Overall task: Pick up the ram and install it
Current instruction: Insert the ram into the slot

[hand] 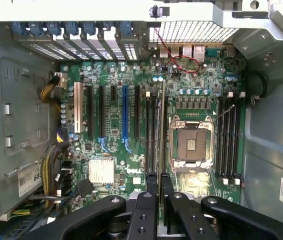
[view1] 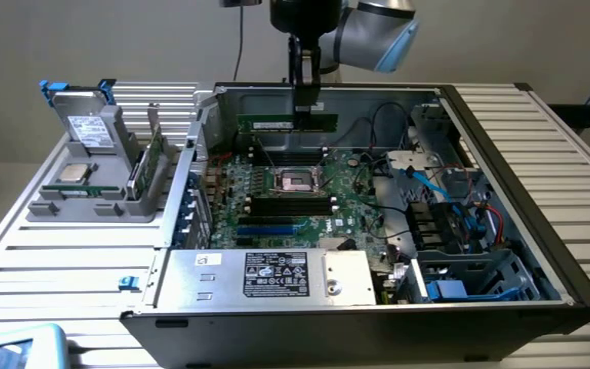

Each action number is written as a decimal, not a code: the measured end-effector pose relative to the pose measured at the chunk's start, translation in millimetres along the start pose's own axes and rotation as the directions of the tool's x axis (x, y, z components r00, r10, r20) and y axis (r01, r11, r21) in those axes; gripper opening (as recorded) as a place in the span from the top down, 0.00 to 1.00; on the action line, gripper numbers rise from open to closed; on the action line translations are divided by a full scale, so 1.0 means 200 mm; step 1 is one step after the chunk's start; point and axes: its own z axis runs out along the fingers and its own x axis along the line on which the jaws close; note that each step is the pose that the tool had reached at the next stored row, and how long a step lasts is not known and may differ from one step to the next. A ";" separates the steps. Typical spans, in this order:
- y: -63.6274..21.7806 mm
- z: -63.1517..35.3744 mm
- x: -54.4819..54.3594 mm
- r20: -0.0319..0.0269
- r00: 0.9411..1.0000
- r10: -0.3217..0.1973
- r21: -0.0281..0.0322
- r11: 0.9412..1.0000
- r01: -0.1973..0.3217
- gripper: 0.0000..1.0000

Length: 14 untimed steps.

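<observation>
The ram (view1: 274,123), a long green stick, hangs level above the back part of the motherboard (view1: 274,204) inside the open computer case (view1: 500,192). My gripper (view1: 306,108) comes straight down from above and is shut on the stick's upper edge, near the end toward the exterior view's right. In the wrist view the ram (hand: 162,125) shows edge-on as a thin strip between my black fingers (hand: 152,182), and my gripper (hand: 159,184) holds it well above the board. Under it run the black memory slots (hand: 151,130) beside the processor socket (hand: 191,145).
More black memory slots (hand: 229,135) lie on the socket's other side. A grey holder (view1: 59,207) at the exterior view's left carries a silver drive (view1: 90,127), a square chip (view1: 74,173) and a green board (view1: 150,165). The power supply (view1: 264,277) fills the case's front; cables (view1: 429,192) crowd the exterior view's right.
</observation>
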 end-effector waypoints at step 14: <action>-0.022 0.076 0.00 0.000 1.000 0.000 -0.007 1.000 0.000 0.86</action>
